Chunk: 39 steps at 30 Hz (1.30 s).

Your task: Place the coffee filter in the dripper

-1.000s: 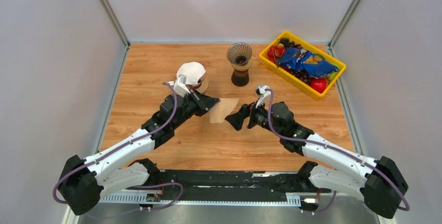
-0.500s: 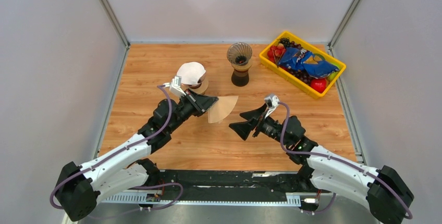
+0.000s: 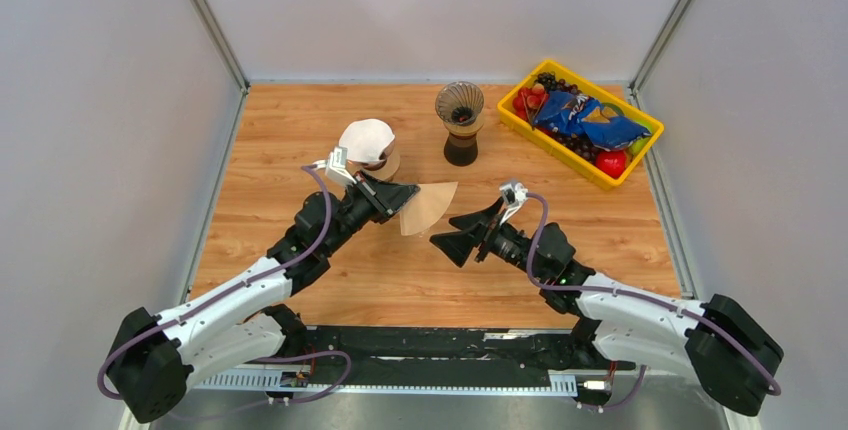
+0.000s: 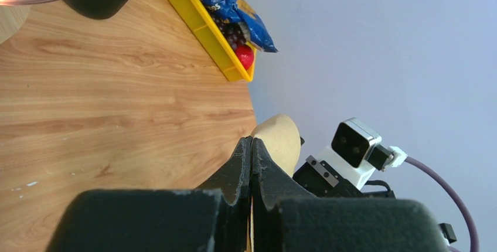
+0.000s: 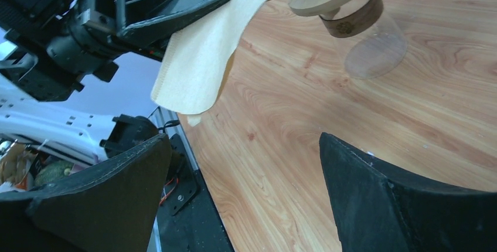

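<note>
The left gripper (image 3: 405,193) is pressed shut on the pointed end of a tan paper cone coffee filter (image 3: 426,207) and holds it above the light wooden table (image 3: 600,230), near the middle of the scene. In the left wrist view the two black fingers (image 4: 241,164) meet with the filter's (image 4: 281,138) thin edge pinched between them, and its rounded end sticks out beyond their tips. The filter fans out to the right of the left gripper, its wide curved edge turned toward the right gripper (image 3: 442,231). That gripper sits just right of and nearer than the filter, jaws spread wide with nothing between them, and it is not touching the paper. From the right wrist the filter (image 5: 202,58) hangs ahead of the open black fingers (image 5: 375,199), clear of both. The glass dripper on its dark brown stand (image 3: 460,122) stands upright farther back, well apart from the filter and a little to its right. A stack of white paper filters (image 3: 366,140) sits behind and a little left of the held filter, and a yellow plastic bin of fruit and a blue snack bag (image 3: 583,122) lies at the far right.
</note>
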### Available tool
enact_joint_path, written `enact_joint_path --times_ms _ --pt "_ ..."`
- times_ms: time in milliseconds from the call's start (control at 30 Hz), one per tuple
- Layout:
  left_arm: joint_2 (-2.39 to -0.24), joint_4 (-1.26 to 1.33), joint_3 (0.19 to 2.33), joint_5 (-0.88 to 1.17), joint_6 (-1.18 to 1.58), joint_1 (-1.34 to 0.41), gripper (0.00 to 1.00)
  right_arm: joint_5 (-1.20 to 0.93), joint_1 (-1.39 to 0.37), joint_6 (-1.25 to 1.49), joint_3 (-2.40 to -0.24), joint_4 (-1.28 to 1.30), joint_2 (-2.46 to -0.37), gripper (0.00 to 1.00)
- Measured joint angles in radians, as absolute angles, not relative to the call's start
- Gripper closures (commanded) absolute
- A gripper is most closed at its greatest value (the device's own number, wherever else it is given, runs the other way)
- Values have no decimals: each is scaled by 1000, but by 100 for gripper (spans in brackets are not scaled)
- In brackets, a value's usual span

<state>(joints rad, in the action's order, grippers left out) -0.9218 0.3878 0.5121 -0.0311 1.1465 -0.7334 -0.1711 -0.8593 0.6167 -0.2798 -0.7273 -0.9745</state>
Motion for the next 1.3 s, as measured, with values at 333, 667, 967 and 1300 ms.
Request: enact_joint_path --times_ms 333,667,967,1300 --pt "-922 404 502 -44 1162 -733 100 -43 -886 652 -280 -761 -1063 1" --pt "-922 406 502 -58 1166 -733 100 -36 -902 653 -280 -772 -1073 0" --pt "-917 406 502 -61 1166 -733 100 -89 -903 636 -279 -830 -1050 0" --pt "-888 404 490 -62 1166 -733 100 -53 -903 634 -280 -850 -1077 0"
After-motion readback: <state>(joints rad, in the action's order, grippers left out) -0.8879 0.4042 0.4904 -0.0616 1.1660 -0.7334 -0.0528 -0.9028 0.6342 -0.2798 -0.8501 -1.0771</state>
